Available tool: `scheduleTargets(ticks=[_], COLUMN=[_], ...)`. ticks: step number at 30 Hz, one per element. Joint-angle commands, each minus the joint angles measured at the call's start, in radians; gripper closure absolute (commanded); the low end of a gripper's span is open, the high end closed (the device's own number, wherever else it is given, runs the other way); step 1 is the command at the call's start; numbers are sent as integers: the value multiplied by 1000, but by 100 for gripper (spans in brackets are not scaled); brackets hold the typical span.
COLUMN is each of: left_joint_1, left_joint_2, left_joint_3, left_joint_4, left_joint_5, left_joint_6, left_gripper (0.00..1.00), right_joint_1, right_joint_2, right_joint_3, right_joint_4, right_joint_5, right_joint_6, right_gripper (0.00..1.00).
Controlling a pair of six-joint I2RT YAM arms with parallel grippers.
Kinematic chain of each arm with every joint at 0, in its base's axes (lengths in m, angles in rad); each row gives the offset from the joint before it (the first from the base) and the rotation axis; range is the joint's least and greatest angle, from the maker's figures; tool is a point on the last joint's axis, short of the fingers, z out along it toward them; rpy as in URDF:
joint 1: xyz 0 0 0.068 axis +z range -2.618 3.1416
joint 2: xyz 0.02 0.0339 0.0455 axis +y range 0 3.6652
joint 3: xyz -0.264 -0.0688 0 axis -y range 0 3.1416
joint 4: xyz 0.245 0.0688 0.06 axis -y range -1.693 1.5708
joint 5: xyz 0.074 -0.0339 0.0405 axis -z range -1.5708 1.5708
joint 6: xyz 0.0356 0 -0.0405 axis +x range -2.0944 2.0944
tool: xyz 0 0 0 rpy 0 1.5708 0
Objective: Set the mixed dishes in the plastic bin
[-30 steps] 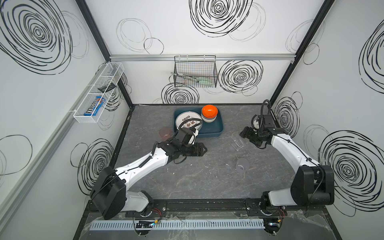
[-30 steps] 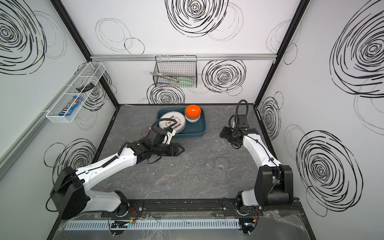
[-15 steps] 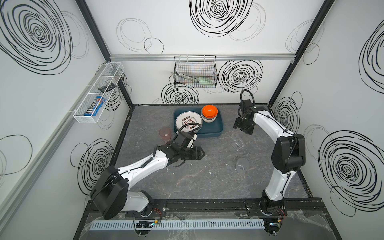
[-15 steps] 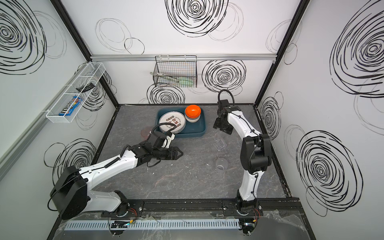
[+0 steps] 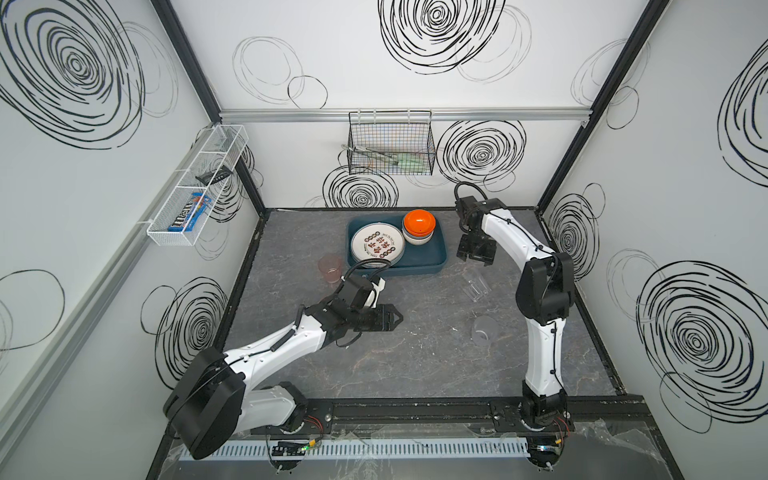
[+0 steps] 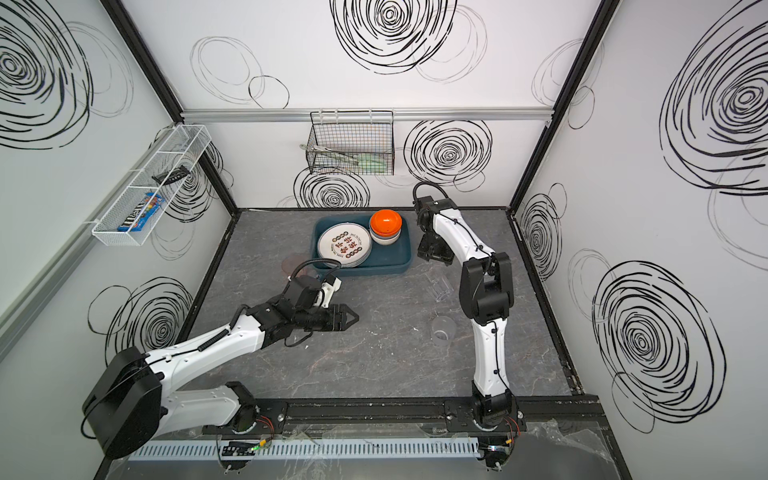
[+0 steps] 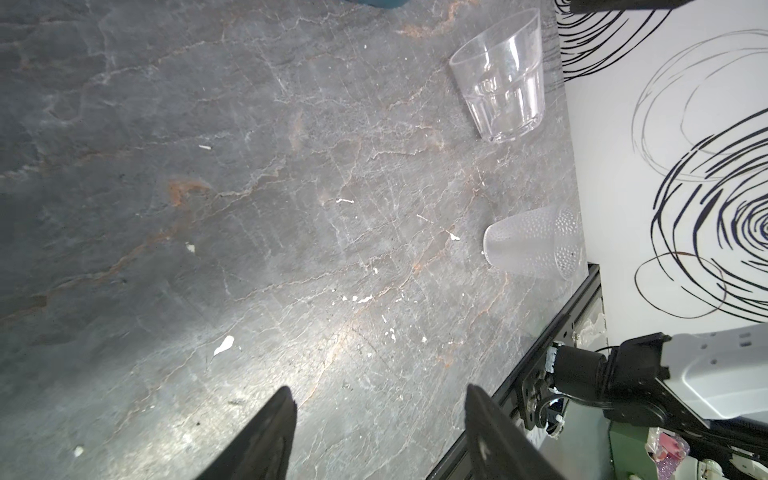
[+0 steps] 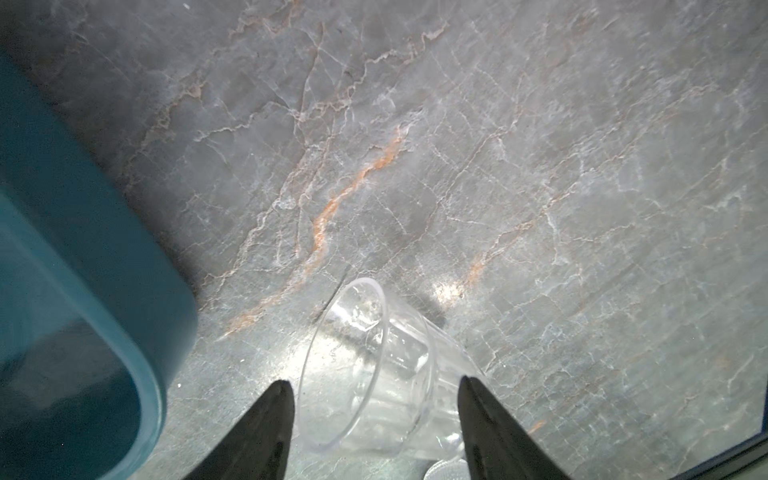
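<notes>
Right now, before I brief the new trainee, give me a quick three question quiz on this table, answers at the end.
1. True or false: the pink cup stands inside the blue bin.
2. How many cups are on the table, outside the bin?
3. Which lies nearest the right fingers? A) the clear cup on its side B) the plates C) the frosted cup
Key: 1 false; 2 three; 3 A.

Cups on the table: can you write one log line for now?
plastic bin: plates, bowls inside | on table: pink tumbler, faceted tumbler, dotted tumbler | left gripper: open, empty | right gripper: open, aimed at faceted tumbler
</notes>
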Motion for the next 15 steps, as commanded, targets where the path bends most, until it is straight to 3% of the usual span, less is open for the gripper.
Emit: scheduleTargets(ticks=[1,15], left_joint_1=[19,68], left_joint_2=[-21,-65], left_joint_3=[-21,-89], left_joint_4=[74,114], left_joint_5=[36,74], left_joint_6=[2,-5], left_gripper=[32,32], right_joint_1=[22,42], right_joint_2=[22,66], right_joint_3=[35,13], right_joint_4=[-105,-105], right_joint_5=[44,66], right_joint_6=[37,41], right_gripper=[33,36])
